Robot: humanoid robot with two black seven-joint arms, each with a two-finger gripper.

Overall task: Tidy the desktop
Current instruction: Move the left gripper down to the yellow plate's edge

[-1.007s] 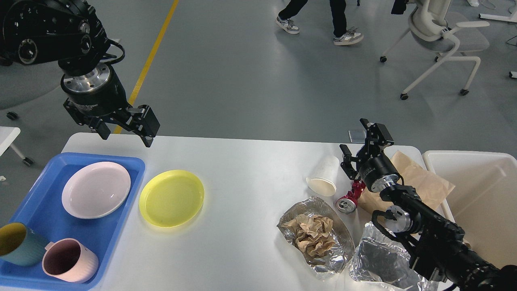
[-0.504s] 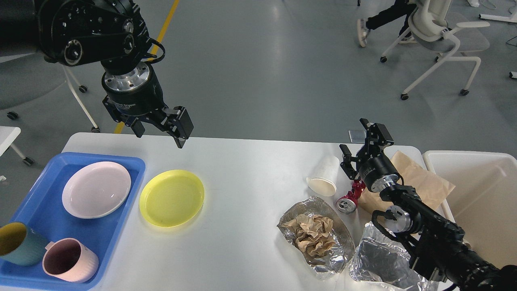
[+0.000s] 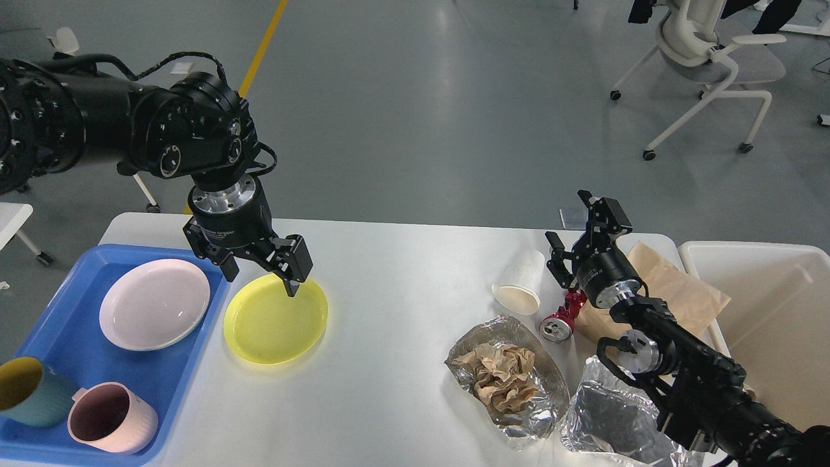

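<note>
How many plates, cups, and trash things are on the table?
Plates: 2, pink plate, yellow plate
Cups: 3, teal mug, pink mug, paper cup
Trash: 4, can, paper bag, foil with crumpled paper, foil
Total: 9

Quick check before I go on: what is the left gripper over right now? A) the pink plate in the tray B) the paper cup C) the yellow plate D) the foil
C: the open left gripper hangs at the far rim of the yellow plate, which lies on the desktop beside the blue tray.
</note>
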